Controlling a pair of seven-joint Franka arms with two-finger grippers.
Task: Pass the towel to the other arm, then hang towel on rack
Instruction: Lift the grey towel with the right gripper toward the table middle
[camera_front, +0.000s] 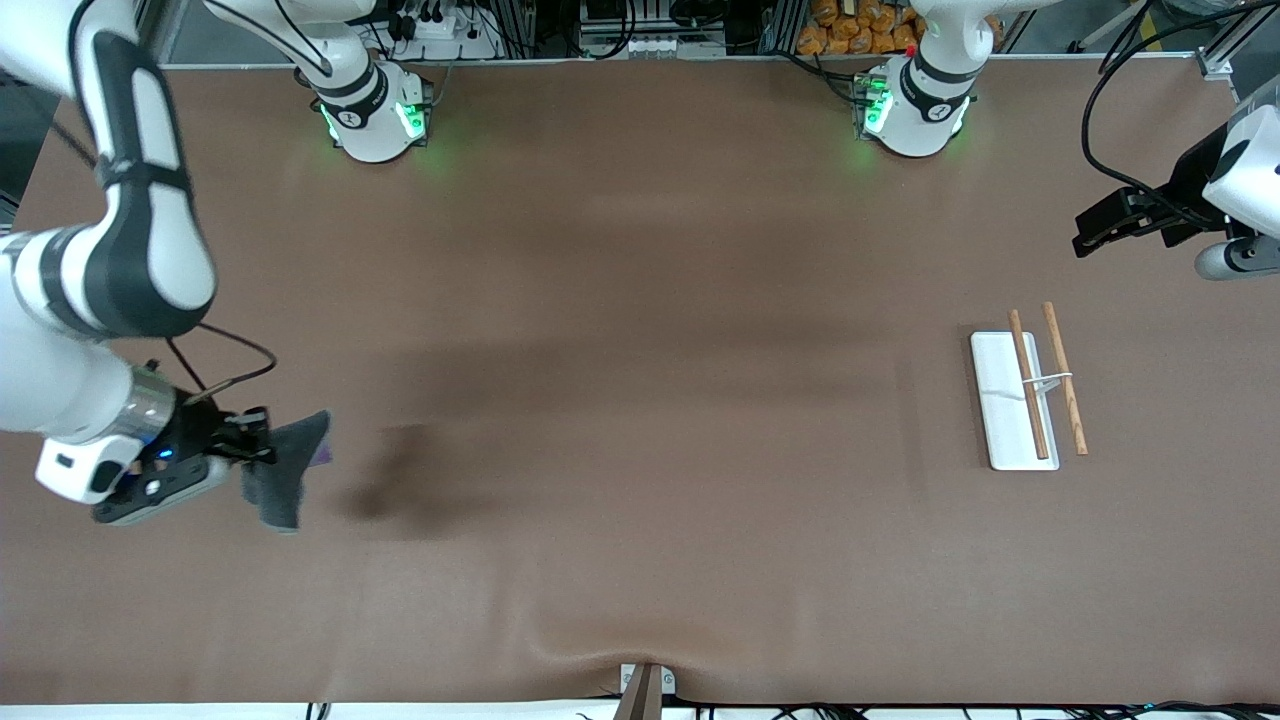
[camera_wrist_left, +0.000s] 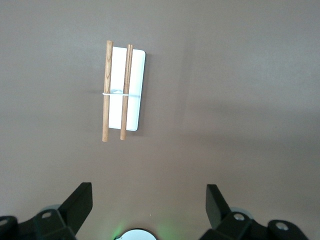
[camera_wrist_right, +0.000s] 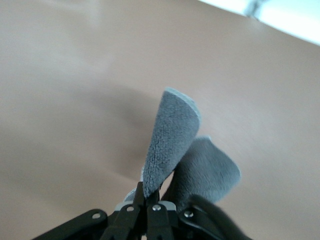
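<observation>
Front view: the small dark grey soft towel (camera_front: 285, 470) is held clamped aloft by the right gripper (camera_front: 255, 440), the handover pending, while the spread-fingered left gripper (camera_wrist_left: 149, 202) waits.

Grey towel (camera_front: 285, 470) folded, held aloft, white two-rod rack (camera_front: 1020, 398) upright on table

The small dark grey towel (camera_wrist_right: 172, 145) is a soft, fuzzy cloth with a short matt nap and a thin paler stitched edge, pinched in the right arm's black, matt plastic-looking tool (camera_wrist_right: 147, 197). The brown tabletop (camera_front: 640, 400) looks smooth and matt, like a mat. The rack (camera_wrist_left: 122, 90) has a smooth white flat base with a slight sheen, a thin bright metal wire, and two light-brown wooden rods with visible grain.
</observation>
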